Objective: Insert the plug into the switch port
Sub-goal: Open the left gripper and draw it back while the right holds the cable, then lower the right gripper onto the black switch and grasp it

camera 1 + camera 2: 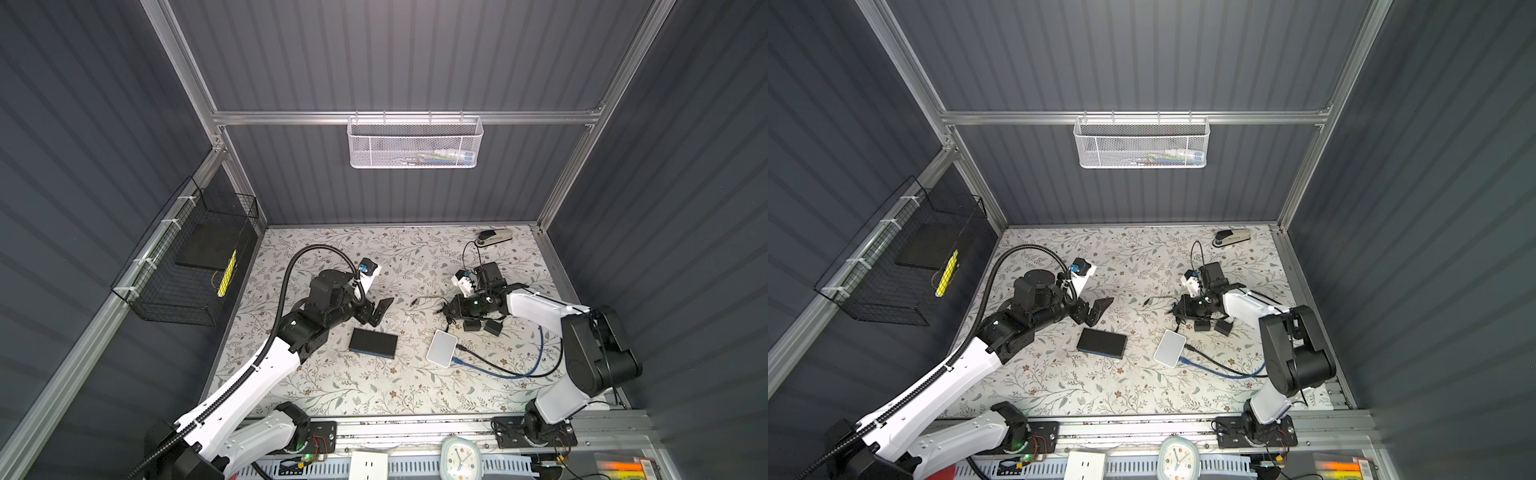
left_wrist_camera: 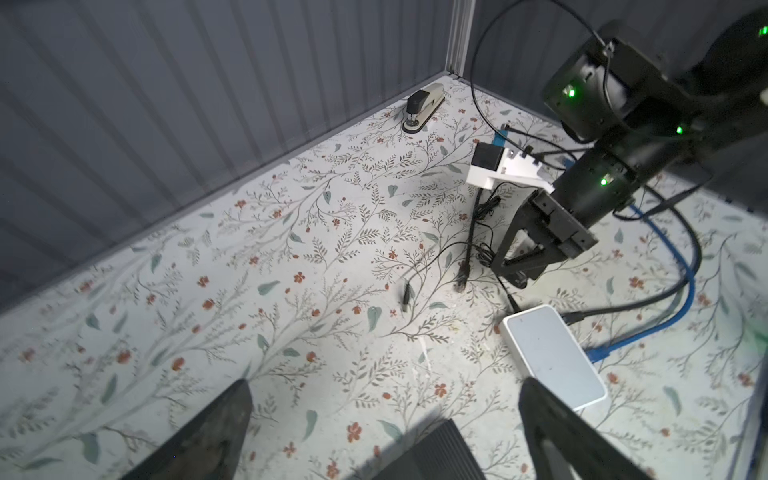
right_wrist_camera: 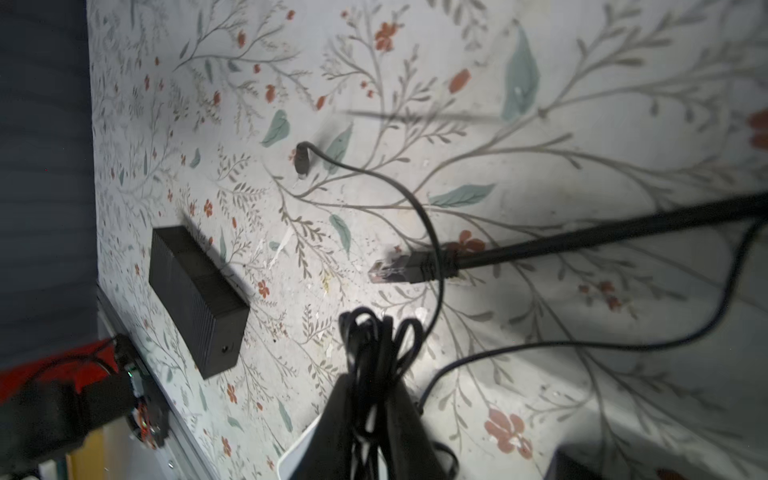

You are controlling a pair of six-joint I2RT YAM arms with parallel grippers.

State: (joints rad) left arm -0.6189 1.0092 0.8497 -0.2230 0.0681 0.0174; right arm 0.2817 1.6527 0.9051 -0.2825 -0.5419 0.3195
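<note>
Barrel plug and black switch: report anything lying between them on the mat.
Nothing visible does. Only bare mat separates the barrel plug from the black switch. The Ethernet plug lies off to one side. The right gripper pinches the cable bundle.

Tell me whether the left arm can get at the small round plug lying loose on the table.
Probably yes. The left gripper is open and faces the plug across bare table, nothing between them. The right gripper, shut on the coiled cable, sits just beyond the plug and might crowd the approach.
</note>
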